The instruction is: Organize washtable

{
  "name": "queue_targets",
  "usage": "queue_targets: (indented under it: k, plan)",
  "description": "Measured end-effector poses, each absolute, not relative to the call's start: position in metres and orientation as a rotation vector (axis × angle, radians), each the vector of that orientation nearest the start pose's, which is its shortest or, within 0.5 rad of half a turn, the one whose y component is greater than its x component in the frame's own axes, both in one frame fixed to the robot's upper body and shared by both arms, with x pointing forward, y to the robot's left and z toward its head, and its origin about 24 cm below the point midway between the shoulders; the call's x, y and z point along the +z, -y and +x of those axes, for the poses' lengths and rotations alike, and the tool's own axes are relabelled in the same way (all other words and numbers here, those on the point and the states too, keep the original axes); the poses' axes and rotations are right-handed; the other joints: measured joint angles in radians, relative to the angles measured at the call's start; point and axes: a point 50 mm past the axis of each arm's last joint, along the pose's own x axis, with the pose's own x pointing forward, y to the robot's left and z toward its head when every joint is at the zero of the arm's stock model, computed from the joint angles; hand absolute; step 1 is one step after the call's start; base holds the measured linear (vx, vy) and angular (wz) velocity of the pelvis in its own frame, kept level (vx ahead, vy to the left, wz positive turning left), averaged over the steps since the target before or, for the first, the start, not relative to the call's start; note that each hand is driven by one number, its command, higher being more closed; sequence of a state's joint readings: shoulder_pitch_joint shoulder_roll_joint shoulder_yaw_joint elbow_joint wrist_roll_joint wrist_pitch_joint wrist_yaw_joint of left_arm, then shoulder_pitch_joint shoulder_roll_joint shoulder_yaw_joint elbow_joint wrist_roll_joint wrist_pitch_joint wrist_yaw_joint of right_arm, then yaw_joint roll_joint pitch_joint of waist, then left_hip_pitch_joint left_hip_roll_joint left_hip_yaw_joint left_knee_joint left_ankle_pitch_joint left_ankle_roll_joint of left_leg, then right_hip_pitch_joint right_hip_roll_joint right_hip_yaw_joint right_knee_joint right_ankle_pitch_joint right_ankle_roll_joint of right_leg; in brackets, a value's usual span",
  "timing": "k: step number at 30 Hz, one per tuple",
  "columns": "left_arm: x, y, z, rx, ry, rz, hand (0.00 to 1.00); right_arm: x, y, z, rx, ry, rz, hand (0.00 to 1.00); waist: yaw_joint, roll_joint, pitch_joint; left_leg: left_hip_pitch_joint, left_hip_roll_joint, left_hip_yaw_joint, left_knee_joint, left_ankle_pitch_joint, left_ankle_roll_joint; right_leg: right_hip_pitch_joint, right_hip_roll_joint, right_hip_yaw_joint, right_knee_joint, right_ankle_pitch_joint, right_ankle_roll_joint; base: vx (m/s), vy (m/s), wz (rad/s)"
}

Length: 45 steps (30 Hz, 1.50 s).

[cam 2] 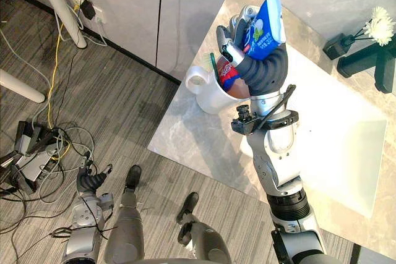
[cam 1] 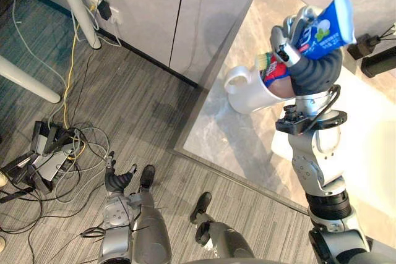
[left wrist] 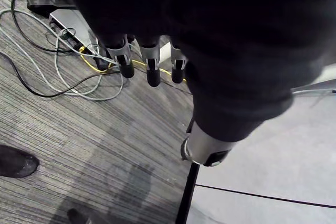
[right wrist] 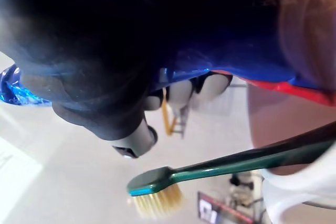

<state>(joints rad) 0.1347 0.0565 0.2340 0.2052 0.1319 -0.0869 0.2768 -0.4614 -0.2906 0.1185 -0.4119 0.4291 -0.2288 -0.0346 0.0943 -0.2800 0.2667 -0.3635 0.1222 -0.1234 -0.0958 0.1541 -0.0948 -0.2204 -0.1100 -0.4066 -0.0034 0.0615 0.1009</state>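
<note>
The right hand [cam 2: 230, 40] is clamping the blue toothpaste tube [cam 2: 265, 20], lowering its end into the white mug [cam 2: 207, 94] beside the green toothbrush [right wrist: 226, 166]; next, probably, fingers loosening once it seats. The left hand [cam 1: 117, 176] is hanging slack, well apart from the mug

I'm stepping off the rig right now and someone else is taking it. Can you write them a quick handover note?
Right hand: shut on the blue toothpaste tube, held upright, its lower end in the mouth of the white mug.
Left hand: open, idle, hanging low over the floor.
Things: the mug stands on the counter near its edge; the green toothbrush is in the mug.
Done: toothbrush in, tube brought to the mug.
Left: release the tube and withdraw the hand; it looks likely to lean on the rim.
</note>
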Motion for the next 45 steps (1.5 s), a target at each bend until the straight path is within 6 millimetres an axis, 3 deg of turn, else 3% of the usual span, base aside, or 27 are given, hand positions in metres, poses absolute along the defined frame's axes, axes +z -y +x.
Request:
queue_targets:
  k: [6, 7, 25, 33, 45]
  plan:
    - [-0.019, -0.237, 0.201, 0.502, -0.232, 0.221, 0.00, 0.259, 0.129, 0.247, 0.393, 0.997, 0.148, 1.00, 0.000, 0.001, 0.008, -0.001, 0.000, -0.001, -0.001, 0.000, 0.000, 0.000, 0.000, 0.000, 0.000, 0.000, 0.000, 0.00, 0.000, 0.00]
    - [-0.019, -0.238, 0.201, 0.502, -0.232, 0.222, 0.00, 0.259, 0.129, 0.247, 0.392, 0.997, 0.147, 0.00, 0.000, 0.001, 0.008, -0.001, 0.000, -0.001, -0.001, 0.000, 0.000, 0.000, 0.000, 0.000, 0.000, 0.000, 0.000, 0.00, 0.000, 0.00]
    - [-0.017, -0.237, 0.202, 0.483, -0.224, 0.230, 0.00, 0.257, 0.130, 0.247, 0.401, 0.995, 0.123, 0.00, -0.001, 0.000, 0.008, 0.000, -0.001, 0.003, 0.000, 0.000, 0.000, 0.000, -0.001, 0.001, 0.000, 0.000, 0.000, 0.00, 0.000, 0.00]
    - [-0.017, -0.237, 0.202, 0.475, -0.225, 0.232, 0.00, 0.256, 0.133, 0.247, 0.398, 0.984, 0.101, 0.00, 0.000, -0.013, 0.013, 0.011, -0.003, 0.009, 0.000, 0.001, 0.000, 0.004, -0.004, 0.004, 0.004, 0.000, 0.000, 0.00, 0.000, -0.01]
    - [-0.016, -0.240, 0.202, 0.454, -0.225, 0.245, 0.00, 0.252, 0.163, 0.252, 0.293, 0.934, 0.003, 0.00, -0.003, -0.014, 0.012, 0.033, -0.016, 0.022, 0.000, 0.007, 0.002, 0.015, -0.018, 0.015, 0.009, 0.000, -0.001, 0.00, 0.002, -0.02]
